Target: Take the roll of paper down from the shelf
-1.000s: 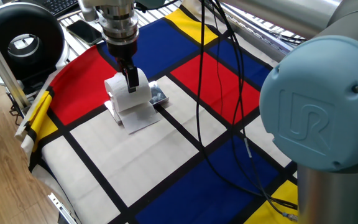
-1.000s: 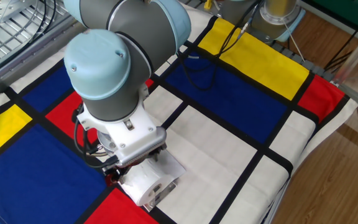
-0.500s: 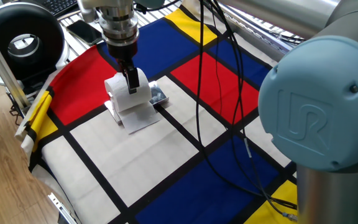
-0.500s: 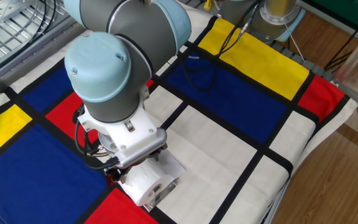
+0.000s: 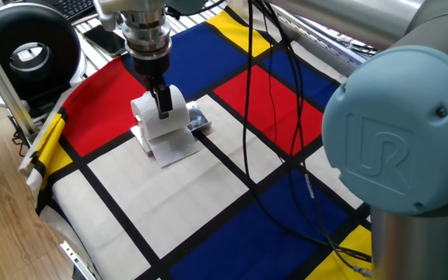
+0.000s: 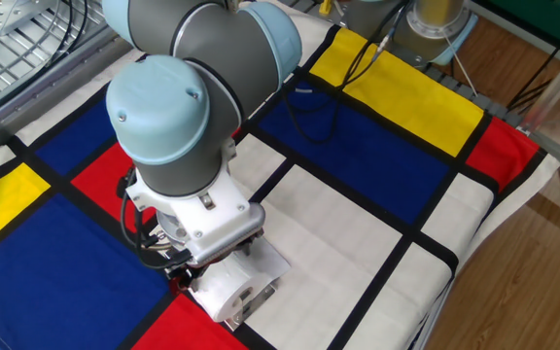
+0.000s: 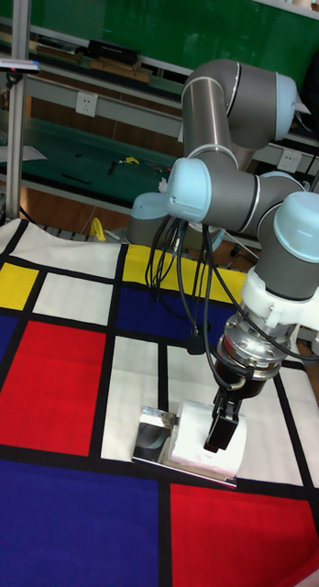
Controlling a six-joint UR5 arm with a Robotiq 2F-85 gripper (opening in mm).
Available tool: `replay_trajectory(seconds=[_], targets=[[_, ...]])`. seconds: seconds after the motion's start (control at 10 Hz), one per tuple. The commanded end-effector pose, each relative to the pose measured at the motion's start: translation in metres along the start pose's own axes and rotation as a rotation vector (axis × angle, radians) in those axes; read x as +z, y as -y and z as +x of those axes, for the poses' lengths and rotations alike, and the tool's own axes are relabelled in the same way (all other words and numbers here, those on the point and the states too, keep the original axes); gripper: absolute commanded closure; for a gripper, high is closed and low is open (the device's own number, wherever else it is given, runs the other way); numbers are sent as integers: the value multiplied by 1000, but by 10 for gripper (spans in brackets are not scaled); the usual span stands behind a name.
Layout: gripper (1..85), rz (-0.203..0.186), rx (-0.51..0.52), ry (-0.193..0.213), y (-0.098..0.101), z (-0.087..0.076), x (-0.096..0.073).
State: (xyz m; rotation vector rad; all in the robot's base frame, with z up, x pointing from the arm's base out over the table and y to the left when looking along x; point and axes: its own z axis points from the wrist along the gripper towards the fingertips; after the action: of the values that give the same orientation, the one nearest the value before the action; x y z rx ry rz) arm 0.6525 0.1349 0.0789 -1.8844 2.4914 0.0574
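The white roll of paper (image 5: pixel 176 110) lies on the small silvery shelf (image 5: pixel 199 120), with a loose sheet (image 5: pixel 171 146) hanging down onto the cloth. My gripper (image 5: pixel 162 105) points down onto the roll. One black finger (image 7: pixel 220 425) lies against the roll's near face (image 7: pixel 192 445), and the other finger is hidden behind it. The shelf's metal end (image 7: pixel 152 429) sticks out to the left of the roll. From the other side the wrist covers the fingers, and only the roll's lower part (image 6: pixel 224 288) shows. Whether the fingers press on the roll is not visible.
A checked red, blue, yellow and white cloth (image 5: pixel 232 194) covers the table. Black cables (image 5: pixel 249 117) hang from the arm over the cloth. A black round device (image 5: pixel 28 53) and a phone (image 5: pixel 106 37) sit beyond the cloth's left edge.
The arm's upper joints have shifted slightly. The gripper, roll and shelf stay where they were.
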Motion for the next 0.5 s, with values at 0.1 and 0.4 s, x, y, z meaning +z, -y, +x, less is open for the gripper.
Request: replay_trajectory(seconds=[0.1, 0.4], targets=[[7, -14, -11, 21, 1, 0, 3], [7, -26, -21, 41, 2, -4, 6]])
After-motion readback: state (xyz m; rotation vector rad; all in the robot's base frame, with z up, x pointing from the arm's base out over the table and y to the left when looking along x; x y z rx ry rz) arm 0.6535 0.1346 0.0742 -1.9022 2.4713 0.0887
